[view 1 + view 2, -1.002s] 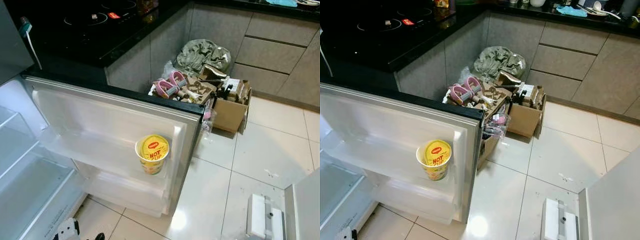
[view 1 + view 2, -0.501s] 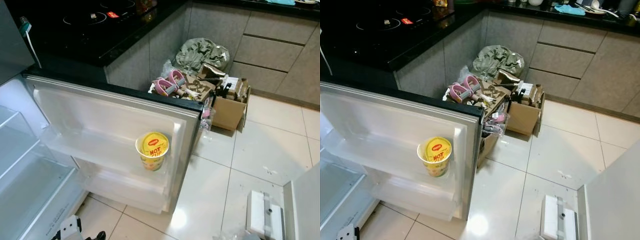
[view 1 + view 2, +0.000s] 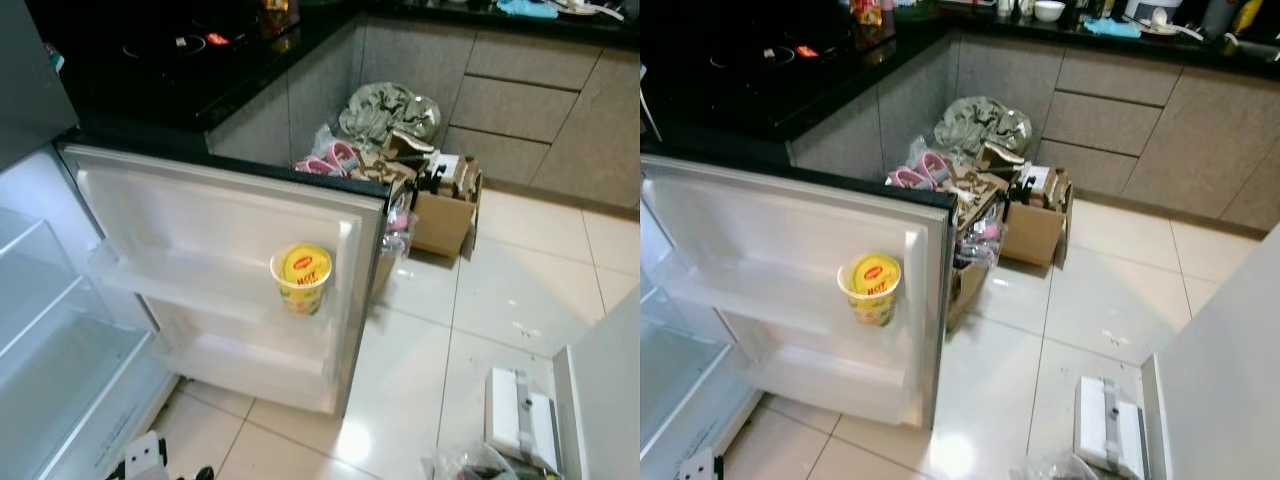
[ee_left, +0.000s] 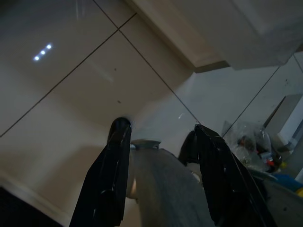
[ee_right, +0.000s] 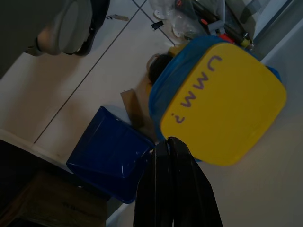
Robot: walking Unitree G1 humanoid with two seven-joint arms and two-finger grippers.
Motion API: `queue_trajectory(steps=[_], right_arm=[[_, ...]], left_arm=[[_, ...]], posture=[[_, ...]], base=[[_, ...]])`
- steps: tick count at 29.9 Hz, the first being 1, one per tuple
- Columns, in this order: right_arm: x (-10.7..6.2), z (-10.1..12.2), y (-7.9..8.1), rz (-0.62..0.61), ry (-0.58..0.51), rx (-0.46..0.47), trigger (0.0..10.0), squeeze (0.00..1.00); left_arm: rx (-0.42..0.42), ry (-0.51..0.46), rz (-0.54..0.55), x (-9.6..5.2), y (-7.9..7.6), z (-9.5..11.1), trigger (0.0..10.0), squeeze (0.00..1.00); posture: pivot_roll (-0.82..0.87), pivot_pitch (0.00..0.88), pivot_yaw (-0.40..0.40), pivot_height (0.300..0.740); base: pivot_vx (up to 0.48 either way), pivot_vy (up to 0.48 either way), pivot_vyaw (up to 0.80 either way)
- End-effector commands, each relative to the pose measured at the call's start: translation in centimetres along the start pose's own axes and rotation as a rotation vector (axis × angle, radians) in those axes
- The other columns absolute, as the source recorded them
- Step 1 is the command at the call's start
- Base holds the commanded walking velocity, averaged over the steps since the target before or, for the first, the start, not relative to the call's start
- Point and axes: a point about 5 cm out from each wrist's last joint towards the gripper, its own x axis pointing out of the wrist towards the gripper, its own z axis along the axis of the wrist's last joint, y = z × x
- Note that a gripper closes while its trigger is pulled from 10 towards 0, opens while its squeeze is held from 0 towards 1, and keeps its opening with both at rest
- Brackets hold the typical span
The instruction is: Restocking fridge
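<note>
Fridge door point(image 3: 220, 240) is swung open, shelves inside seen at left. Yellow noodle cup point(image 3: 301, 279) is set on the door shelf. Left gripper point(image 4: 158, 135) is held spread wide over floor tiles; right gripper point(image 5: 169, 144) is pressed closed, empty.

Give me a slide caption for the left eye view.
Open fridge door holding one yellow noodle cup on its shelf, cluttered cardboard box behind.
</note>
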Motion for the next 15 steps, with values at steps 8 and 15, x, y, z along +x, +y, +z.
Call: queue_trajectory(steps=[8, 15], right_arm=[[-0.02, -0.54, 0.43, 0.01, 0.018, -0.015, 10.0, 0.0], [-0.03, -0.72, 0.62, 0.015, 0.021, -0.014, 10.0, 0.0]], left_arm=[[0.007, 0.031, -0.012, 0.04, -0.42, -0.99, 10.0, 0.0], [0.013, 0.038, -0.012, 0.04, -0.47, -1.14, 10.0, 0.0]], posture=[[-0.06, 0.082, -0.018, 0.74], [-0.06, 0.084, -0.016, 0.74]], base=[[-0.329, 0.0, 0.0], [-0.332, 0.0, 0.0]])
